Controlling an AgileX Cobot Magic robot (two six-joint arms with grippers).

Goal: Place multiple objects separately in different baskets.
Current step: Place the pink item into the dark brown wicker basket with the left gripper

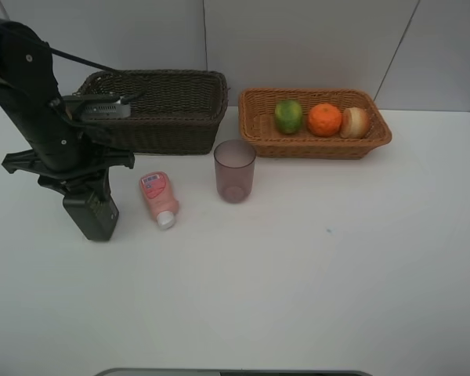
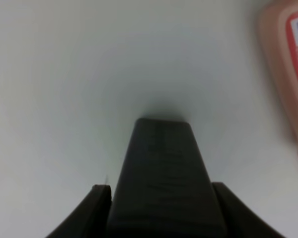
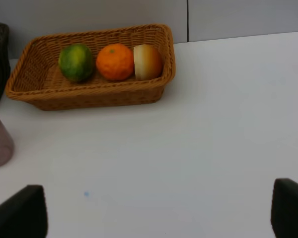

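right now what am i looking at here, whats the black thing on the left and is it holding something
It is a two-armed robot at a white table. One picture looks down from above; the other two come from wrist cameras. The black thing is an arm; the left gripper at its end is closed on a dark box. The right gripper is open, empty. A pink tube and mauve cup sit on the table. The tan basket holds a green fruit, an orange and a pale fruit.

black left arm (image 1: pixel 33 102) and left hand (image 1: pixel 84 196), thin black cable (image 1: pixel 86 59), grey wrist camera (image 1: pixel 102 108)
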